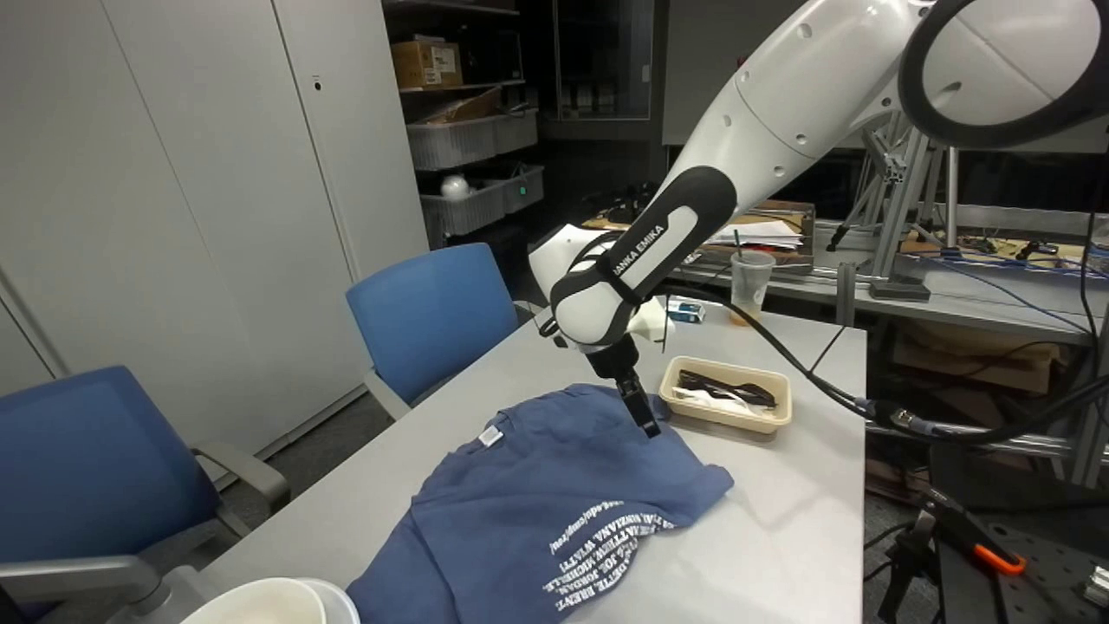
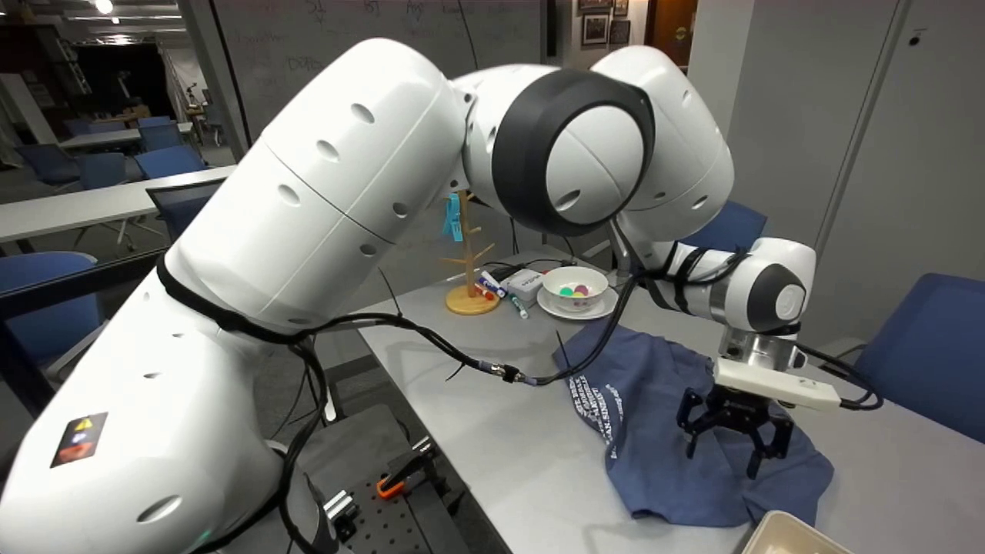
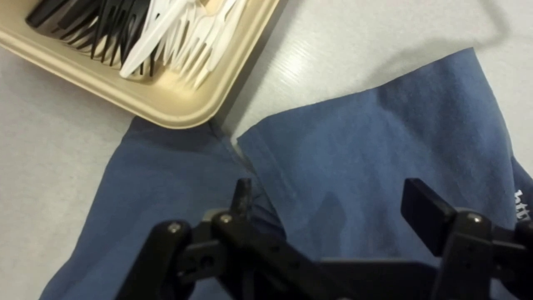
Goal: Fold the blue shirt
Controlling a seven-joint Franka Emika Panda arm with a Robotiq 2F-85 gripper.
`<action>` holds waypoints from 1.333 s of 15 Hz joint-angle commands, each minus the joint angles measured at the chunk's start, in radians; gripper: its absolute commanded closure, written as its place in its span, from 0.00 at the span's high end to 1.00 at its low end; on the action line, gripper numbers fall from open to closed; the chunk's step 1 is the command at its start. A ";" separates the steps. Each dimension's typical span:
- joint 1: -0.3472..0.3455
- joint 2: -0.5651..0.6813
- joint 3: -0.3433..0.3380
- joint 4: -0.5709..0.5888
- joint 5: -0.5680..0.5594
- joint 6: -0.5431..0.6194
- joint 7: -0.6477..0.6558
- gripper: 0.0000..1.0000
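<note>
A: Left to right in an exterior view, what do you have?

B: At the left, a chair (image 1: 95, 459) with a blue back. On the near left of your smooth, pale table (image 1: 372, 494), a round white bowl (image 1: 275, 598). Across the middle spreads your blue shirt (image 1: 537, 494), soft, matte cloth. Over its far right part hangs your gripper (image 1: 650, 428), black and angular.

A: And its state?

B: In the wrist view your fingers (image 3: 427, 216) stand wide apart above the cloth. To the right you have a shallow beige tray (image 1: 728, 418) with rounded corners, holding black and white cutlery (image 3: 157, 37), and at the far right a clear cup (image 1: 750, 279) with a straw (image 1: 737, 241).

A: And how does your shirt look?

B: Rumpled and lightly creased. At its far left you see a small white tag (image 1: 491, 436); toward the near right, white printed lettering (image 1: 606, 555). In the wrist view its edge lies against the tray's corner or under it; you can't tell which.
</note>
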 commanded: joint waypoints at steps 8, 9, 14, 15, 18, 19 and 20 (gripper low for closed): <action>-0.026 0.115 0.025 0.137 0.066 -0.160 -0.100 0.90; -0.026 0.127 0.028 0.148 0.073 -0.166 -0.106 0.90; -0.010 0.160 0.018 0.196 0.054 -0.162 -0.094 0.82; -0.011 0.160 0.016 0.199 0.054 -0.165 -0.093 0.83; -0.010 0.145 0.000 0.183 0.039 -0.161 -0.087 0.82; -0.012 0.141 -0.005 0.179 0.037 -0.163 -0.086 0.83; -0.014 0.136 -0.009 0.173 0.036 -0.163 -0.084 0.83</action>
